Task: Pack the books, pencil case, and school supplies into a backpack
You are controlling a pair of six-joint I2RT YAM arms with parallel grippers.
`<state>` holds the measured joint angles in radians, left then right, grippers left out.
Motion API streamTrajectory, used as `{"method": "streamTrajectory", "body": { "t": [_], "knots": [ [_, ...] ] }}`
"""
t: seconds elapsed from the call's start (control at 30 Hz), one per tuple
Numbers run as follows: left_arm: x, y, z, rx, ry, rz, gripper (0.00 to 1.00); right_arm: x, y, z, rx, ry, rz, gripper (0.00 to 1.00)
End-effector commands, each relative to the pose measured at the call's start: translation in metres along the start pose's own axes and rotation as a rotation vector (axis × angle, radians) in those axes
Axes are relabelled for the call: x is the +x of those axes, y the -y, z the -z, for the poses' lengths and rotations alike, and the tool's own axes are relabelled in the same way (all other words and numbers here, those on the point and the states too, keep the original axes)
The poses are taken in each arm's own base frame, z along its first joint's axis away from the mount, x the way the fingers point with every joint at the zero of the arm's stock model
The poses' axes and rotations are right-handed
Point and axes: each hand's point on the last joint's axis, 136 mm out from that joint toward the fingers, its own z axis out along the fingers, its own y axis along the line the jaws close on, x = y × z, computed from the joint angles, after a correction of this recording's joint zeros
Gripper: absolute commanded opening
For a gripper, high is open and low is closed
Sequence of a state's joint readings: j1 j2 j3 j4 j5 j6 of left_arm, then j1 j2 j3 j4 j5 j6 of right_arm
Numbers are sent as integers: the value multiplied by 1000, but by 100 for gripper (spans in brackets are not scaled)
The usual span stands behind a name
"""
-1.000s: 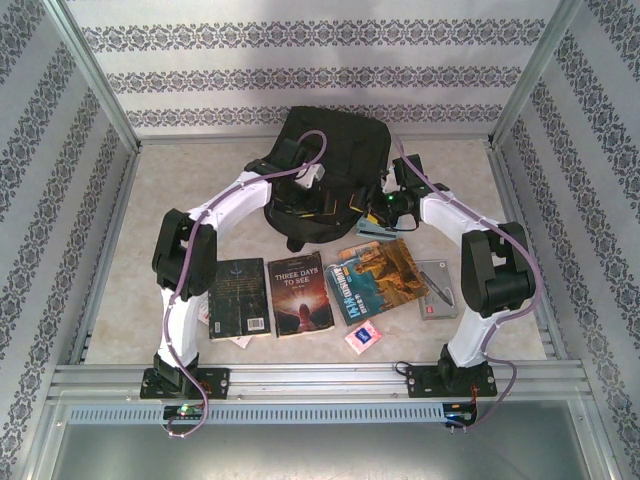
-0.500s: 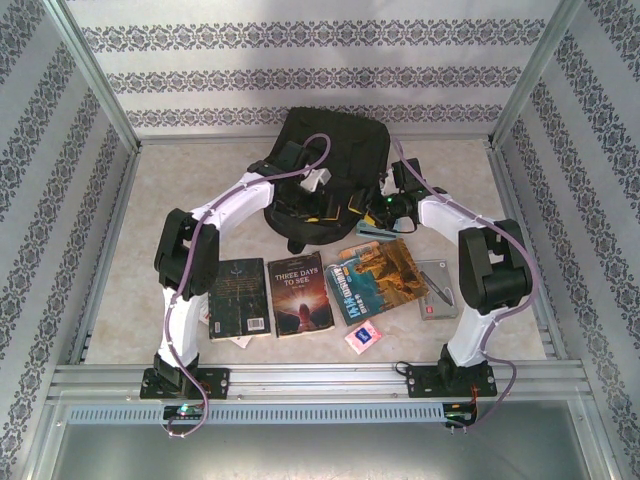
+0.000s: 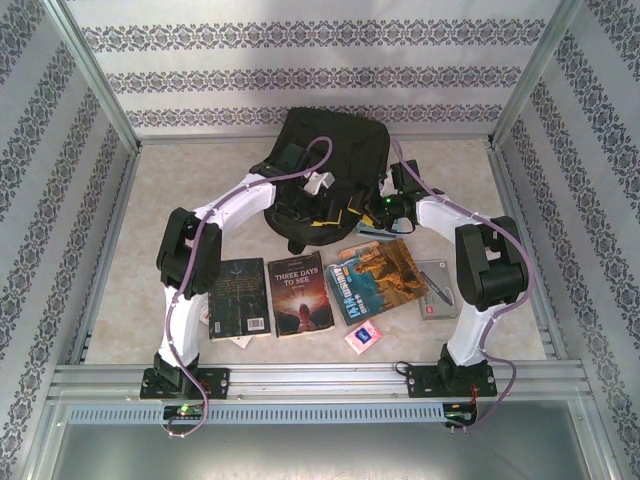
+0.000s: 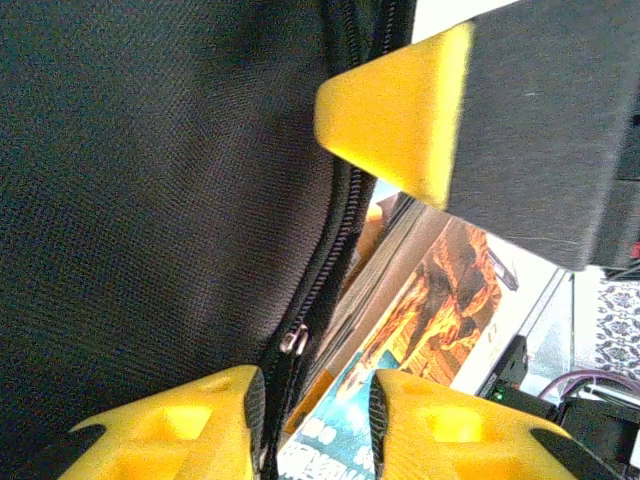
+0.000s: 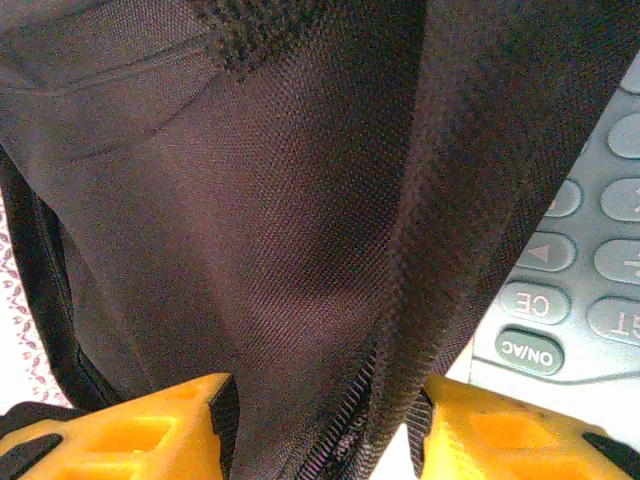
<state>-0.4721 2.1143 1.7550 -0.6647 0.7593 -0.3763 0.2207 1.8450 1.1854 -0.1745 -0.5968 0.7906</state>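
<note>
The black backpack lies at the back middle of the table. My left gripper is at its near edge. In the left wrist view the left gripper stands open, the backpack's zipper edge against one pad and a gap to the other. My right gripper faces it, over a light blue calculator. In the right wrist view a fold of backpack fabric with zipper teeth sits between the right gripper's pads, beside the calculator. Three books lie in front: black, brown, blue-and-orange.
A pink-and-white packet lies near the front, right of the brown book. A flat grey item rests right of the blue-and-orange book. Metal frame rails run along the table's edges. The right gripper's yellow finger shows in the left wrist view.
Both arms have edged slightly toward the backpack's near edge. The left wrist has shifted a little right. Books and packet have not moved.
</note>
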Motion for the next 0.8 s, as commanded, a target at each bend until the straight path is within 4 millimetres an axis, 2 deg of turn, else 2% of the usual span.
{"method": "streamTrajectory", "body": {
  "t": [0.0, 0.33, 0.43, 0.53, 0.77],
  "knots": [
    [13, -5, -12, -16, -69, 3, 34, 9, 0, -5, -12, -30, -7, 49],
    [27, -6, -13, -30, -124, -15, 15, 8, 2, -6, 0, -34, -7, 48],
    [28, 0, -10, -11, -122, -12, 15, 6, 5, -5, 10, -33, -11, 48],
    [30, 2, -8, -2, -123, -8, 20, 4, 6, -5, 18, -30, -13, 48],
    [37, 5, -2, 6, -120, -8, 24, 2, 9, -6, 29, -31, -20, 48]
  ]
}}
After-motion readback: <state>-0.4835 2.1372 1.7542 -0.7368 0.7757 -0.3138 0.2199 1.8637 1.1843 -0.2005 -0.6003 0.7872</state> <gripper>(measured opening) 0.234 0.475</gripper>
